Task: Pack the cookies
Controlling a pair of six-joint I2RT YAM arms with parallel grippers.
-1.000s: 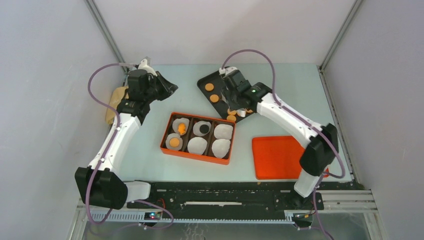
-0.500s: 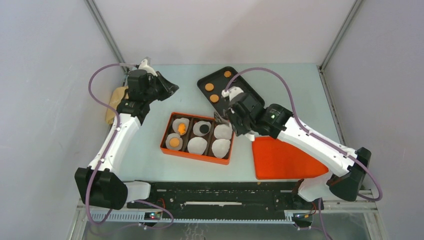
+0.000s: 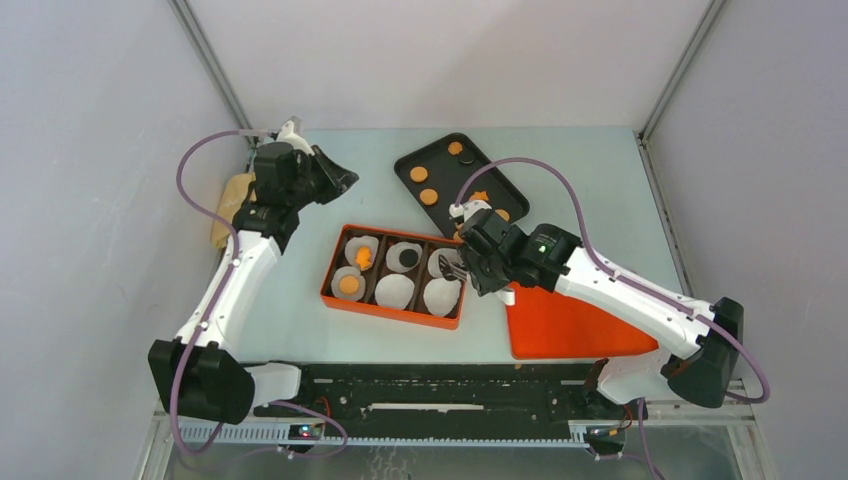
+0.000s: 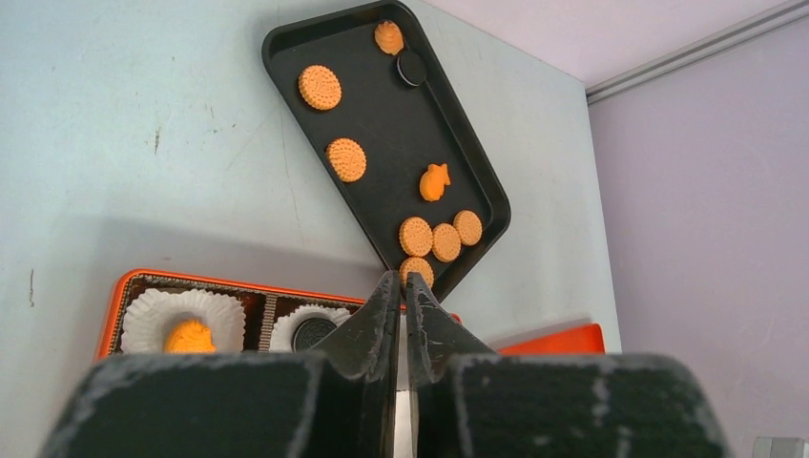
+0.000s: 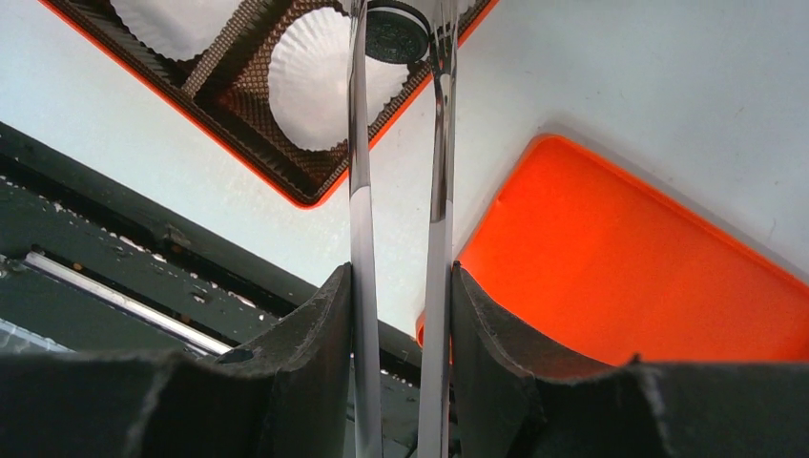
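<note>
Tabletop (image 3: 600, 180): pale blue-green surface; it carried a black tray (image 4: 382, 114), an orange box (image 3: 390, 310) and an orange lid (image 3: 560, 325).
Black tray: lay askew at the far side, just beyond the box.
Tray contents: loose cookies (image 4: 346, 159) only. Two round orange ones lay apart in the middle stretch. One orange piece and a tray dark cookie (image 4: 412, 67) sat at the far end. A tray fish cookie (image 4: 434, 181) lay further along, and four round orange ones clustered at the near corner.
Orange box: six compartments in two rows of three, with a white paper liner (image 3: 395, 291) in each.
Far row: the left liner held a boxed fish cookie (image 3: 363, 257) and the middle liner a boxed dark cookie (image 3: 405, 260). The right liner was partly hidden by the tongs.
Near row: the left liner held a boxed round orange cookie (image 3: 349, 285). The middle and right compartments showed only their liners.
Orange lid: lay flat just beside the box's right end, partly under the right arm.
Right gripper (image 5: 399, 277): its fingers (image 5: 315, 363) stood partway closed, clamped on the two blades of metal tongs (image 5: 358, 191).
Held dark cookie (image 5: 396, 29): pinched between the tong tips over the far-right compartment. Whether it touched the liner could not be told.
Left gripper (image 4: 396, 281): its fingers (image 4: 367, 324) were pressed almost together with nothing between them. It was raised over the far-left tabletop, well apart from tray and box.
</note>
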